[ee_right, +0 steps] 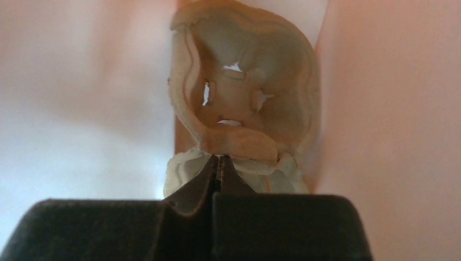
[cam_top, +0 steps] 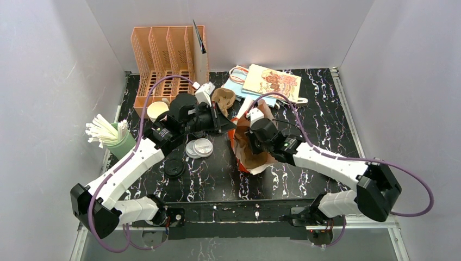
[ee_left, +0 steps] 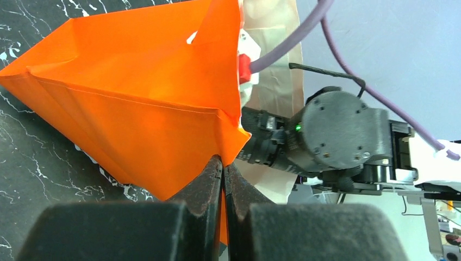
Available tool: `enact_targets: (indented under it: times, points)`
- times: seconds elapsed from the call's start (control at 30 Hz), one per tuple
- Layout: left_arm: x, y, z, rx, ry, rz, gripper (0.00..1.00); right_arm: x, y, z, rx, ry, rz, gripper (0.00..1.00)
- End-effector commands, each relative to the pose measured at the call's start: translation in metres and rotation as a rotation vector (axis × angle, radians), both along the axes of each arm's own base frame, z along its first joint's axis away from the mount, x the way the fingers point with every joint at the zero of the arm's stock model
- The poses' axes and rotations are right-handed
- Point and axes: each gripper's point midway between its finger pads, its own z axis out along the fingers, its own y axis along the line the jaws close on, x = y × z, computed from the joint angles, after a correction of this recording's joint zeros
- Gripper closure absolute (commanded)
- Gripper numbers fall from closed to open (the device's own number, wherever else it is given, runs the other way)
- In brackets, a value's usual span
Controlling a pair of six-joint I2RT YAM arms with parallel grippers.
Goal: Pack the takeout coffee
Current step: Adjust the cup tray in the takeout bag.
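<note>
Left gripper (ee_left: pixel 223 166) closed, pinching the orange paper bag (ee_left: pixel 136 98) by its edge. Only the right wrist view shows the right gripper (ee_right: pixel 219 163) clamped on a tan pulp carrier (ee_right: pixel 247 103).

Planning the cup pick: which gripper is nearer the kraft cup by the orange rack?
Left. The left gripper is to the right of the kraft cup, shut on the orange bag edge. The right gripper is farther right, inside the bag, shut on the cup carrier.
</note>
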Motion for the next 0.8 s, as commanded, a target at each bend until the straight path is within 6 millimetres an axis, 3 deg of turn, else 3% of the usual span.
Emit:
enact_targets:
  times: [0.0,0.17,0.33,0.43,0.6,0.77]
  points:
    - [-0.007,-0.002,0.009,-0.066,0.024,0.010,1.00,0.017,0.000,-0.007,-0.023,-0.042,-0.094,0.99]
    - [-0.010,-0.003,0.002,-0.068,0.059,0.000,1.00,0.018,0.009,-0.020,-0.015,-0.035,-0.104,0.99]
    - [-0.012,0.001,-0.010,-0.056,0.097,0.031,1.00,0.014,0.007,-0.052,-0.081,0.051,-0.144,0.99]
    - [-0.009,0.007,-0.019,-0.017,0.135,0.071,1.00,0.007,0.013,-0.029,-0.034,0.054,-0.095,0.99]
    - [-0.003,0.015,-0.025,0.035,0.177,0.140,1.00,-0.005,0.015,0.027,0.057,-0.025,0.017,0.99]
    - [0.003,0.018,-0.019,0.032,0.184,0.183,1.00,-0.014,0.006,0.050,0.041,-0.019,0.041,0.99]
